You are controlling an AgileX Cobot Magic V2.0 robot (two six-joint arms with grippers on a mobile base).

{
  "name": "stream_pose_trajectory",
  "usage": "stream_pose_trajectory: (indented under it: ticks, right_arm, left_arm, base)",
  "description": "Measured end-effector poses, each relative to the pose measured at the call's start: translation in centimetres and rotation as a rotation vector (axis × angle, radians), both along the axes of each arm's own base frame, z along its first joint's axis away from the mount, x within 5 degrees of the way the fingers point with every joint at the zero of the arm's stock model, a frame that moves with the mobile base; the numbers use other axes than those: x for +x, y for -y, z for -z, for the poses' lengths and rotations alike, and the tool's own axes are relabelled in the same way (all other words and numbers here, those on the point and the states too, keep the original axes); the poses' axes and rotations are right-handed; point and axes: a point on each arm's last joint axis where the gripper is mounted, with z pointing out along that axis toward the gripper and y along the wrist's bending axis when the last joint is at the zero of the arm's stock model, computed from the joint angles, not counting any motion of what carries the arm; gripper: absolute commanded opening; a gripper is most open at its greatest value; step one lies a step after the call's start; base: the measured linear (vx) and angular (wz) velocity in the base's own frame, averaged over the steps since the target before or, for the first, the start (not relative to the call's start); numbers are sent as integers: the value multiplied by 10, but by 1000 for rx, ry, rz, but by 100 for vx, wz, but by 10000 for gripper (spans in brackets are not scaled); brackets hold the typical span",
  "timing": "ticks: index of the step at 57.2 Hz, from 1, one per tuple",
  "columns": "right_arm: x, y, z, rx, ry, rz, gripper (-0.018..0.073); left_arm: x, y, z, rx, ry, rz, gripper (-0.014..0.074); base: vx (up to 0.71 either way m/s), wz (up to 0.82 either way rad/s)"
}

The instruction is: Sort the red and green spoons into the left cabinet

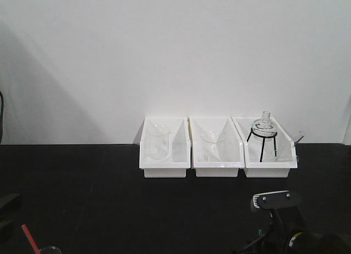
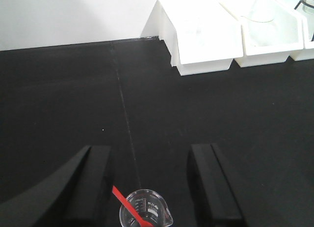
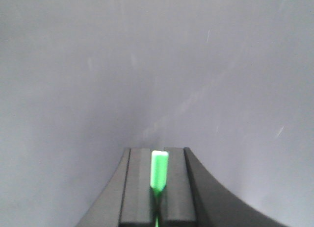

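Note:
The red spoon (image 2: 128, 201) stands slanted in a small clear beaker (image 2: 146, 211) on the black table. My left gripper (image 2: 149, 149) hovers over it, open, one finger on each side of the beaker and touching neither beaker nor spoon. In the front view the red spoon (image 1: 30, 238) pokes up at the bottom left. My right gripper (image 3: 160, 152) is shut on the green spoon (image 3: 159, 172), whose flat end sticks out just past the pads. A blank pale grey surface fills the right wrist view behind it. The left cabinet is in view.
Three white bins (image 1: 219, 167) stand side by side against the white wall, holding clear glassware and a flask on a black tripod (image 1: 262, 137). My right arm (image 1: 274, 202) shows at the bottom right of the front view. The black table (image 1: 98, 199) stretches to the left.

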Motion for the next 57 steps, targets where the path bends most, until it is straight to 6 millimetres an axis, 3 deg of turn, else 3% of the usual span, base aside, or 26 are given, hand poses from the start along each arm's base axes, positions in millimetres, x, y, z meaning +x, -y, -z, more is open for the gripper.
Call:
stream_pose_trajectory:
  ticks: [11,26,40,57]
  right_arm:
    - [-11,4,-43,43,151,3,-3]
    - [-40,13,-101,104,333,0,-3]
    - [-49,14,-107,108,318,-17,-3]
    - [-52,13,-103,98,270,-32,-3]
  left_arm:
    - [-1,0,2,-63,-38,-25,459]
    - [5,2,12,-303,-174,-151,459]
    - [39,3,33,-333,-178,-218,459]
    - [71,6,75,-244,-283,-231,459]
  base:
    - [0,0]
    - [0,0]
    - [0,0]
    - [0,0]
